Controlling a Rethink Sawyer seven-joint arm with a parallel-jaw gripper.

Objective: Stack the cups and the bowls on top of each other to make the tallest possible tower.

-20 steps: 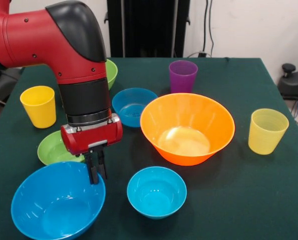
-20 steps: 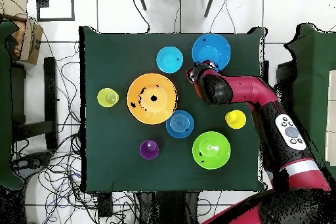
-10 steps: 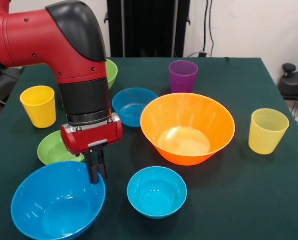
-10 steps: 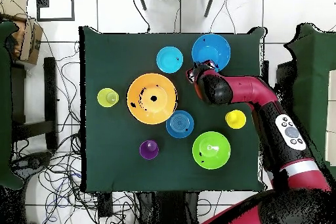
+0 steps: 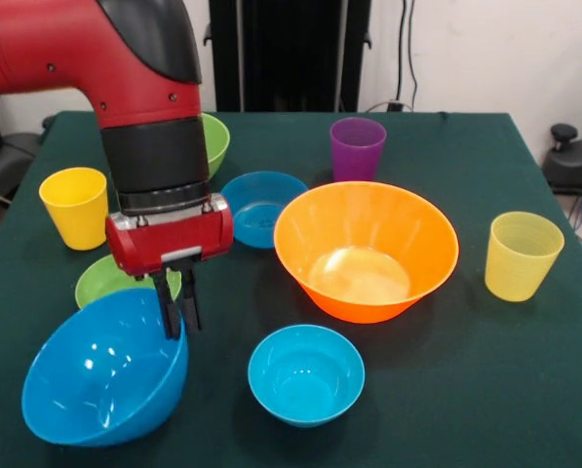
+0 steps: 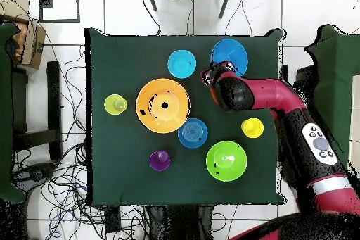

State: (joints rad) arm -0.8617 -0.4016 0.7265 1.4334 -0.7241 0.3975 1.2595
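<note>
Large blue bowl hangs tilted at the worktop's near-left corner, its rim pinched by the gripper jaws. Held by one thin edge, it could swing or slip free.

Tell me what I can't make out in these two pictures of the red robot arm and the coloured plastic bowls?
- Small green plastic bowl: front view, mostly behind the red gripper; the overhead view loses it under the arm.
- Medium green plastic bowl: front view, only a sliver past the arm.
- Whether the large blue plastic bowl, tilted, is fully off the table: its underside is hidden.
- Arm's upper part: cut off by the top edge, front view.
</note>
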